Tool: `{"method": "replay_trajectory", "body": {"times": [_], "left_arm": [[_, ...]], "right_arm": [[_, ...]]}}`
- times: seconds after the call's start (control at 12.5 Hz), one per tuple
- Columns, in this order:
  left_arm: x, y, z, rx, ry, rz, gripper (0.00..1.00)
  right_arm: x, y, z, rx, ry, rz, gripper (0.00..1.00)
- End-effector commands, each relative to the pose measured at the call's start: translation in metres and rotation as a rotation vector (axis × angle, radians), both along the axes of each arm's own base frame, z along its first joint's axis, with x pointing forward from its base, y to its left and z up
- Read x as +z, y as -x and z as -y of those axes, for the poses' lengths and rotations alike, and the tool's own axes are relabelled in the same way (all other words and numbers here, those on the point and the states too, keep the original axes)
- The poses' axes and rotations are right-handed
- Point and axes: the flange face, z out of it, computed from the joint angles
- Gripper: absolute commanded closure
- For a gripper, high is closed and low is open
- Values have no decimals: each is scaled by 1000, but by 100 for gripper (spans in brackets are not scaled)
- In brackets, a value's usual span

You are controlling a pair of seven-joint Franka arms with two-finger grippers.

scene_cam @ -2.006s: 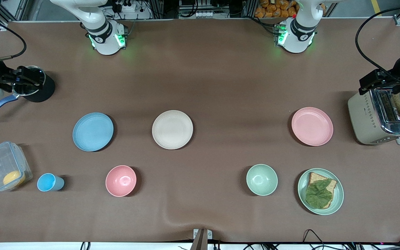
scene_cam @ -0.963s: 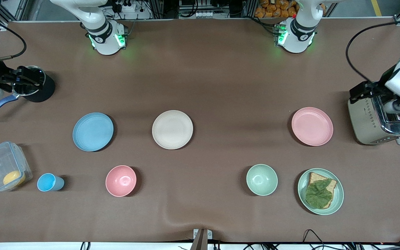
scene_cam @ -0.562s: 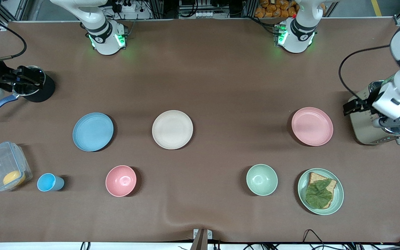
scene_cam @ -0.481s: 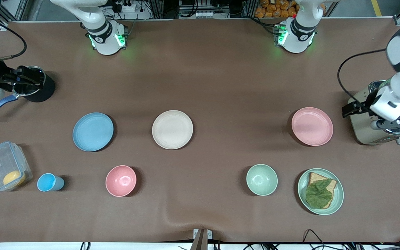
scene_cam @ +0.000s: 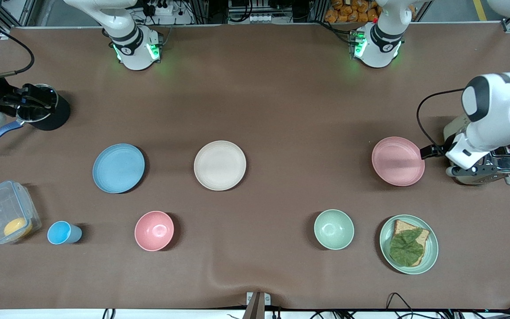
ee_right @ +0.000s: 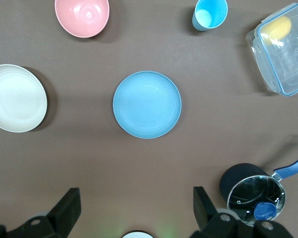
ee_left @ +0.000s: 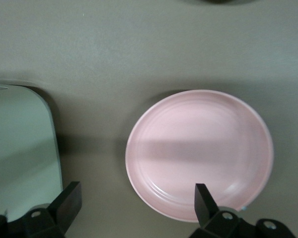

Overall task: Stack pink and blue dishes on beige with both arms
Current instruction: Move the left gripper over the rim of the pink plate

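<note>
The pink plate point(scene_cam: 398, 161) lies toward the left arm's end of the table, beside the toaster. The beige plate point(scene_cam: 220, 165) sits mid-table, and the blue plate point(scene_cam: 118, 168) is toward the right arm's end. My left gripper point(ee_left: 136, 193) is open over the pink plate's point(ee_left: 198, 153) toaster-side rim, one finger above the plate and the other above the table by the toaster. In the front view the pink plate shows plainly. High up, my right gripper point(ee_right: 136, 196) is open over bare table between its base and the blue plate point(ee_right: 147, 104). The beige plate point(ee_right: 15, 97) shows beside that one.
The toaster point(scene_cam: 509, 163) stands close under the left arm. Nearer the front camera are a green plate with bread and lettuce point(scene_cam: 408, 244), a green bowl point(scene_cam: 334, 229), a pink bowl point(scene_cam: 154, 230), a blue cup point(scene_cam: 62, 233) and a clear container point(scene_cam: 7, 212). A black pot point(scene_cam: 42, 106) stands at the right arm's end.
The left arm has swung from over the toaster toward the pink plate, bringing its open gripper to the plate's rim. The right arm and all dishes stay put.
</note>
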Motion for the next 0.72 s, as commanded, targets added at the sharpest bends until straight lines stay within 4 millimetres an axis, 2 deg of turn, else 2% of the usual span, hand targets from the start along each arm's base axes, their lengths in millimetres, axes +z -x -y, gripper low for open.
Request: {"method": "replay_trajectory", "body": {"times": [0.0,0.24,0.48,0.64], "left_arm": [[-25,0,-8,-24,-9,-22,0],[-59,0,-8,-25,4,-48,0],[-74,2,-7,-26,11,-64,0],[-85,2,-9,-24,13,-64,6]], "right_arm": [[3,6,2,-17,4,-1,0],[3,6,2,-17,4,-1,0],[3,5,2,-17,4,0,0],[3,6,2,-17,4,-1,0]]}}
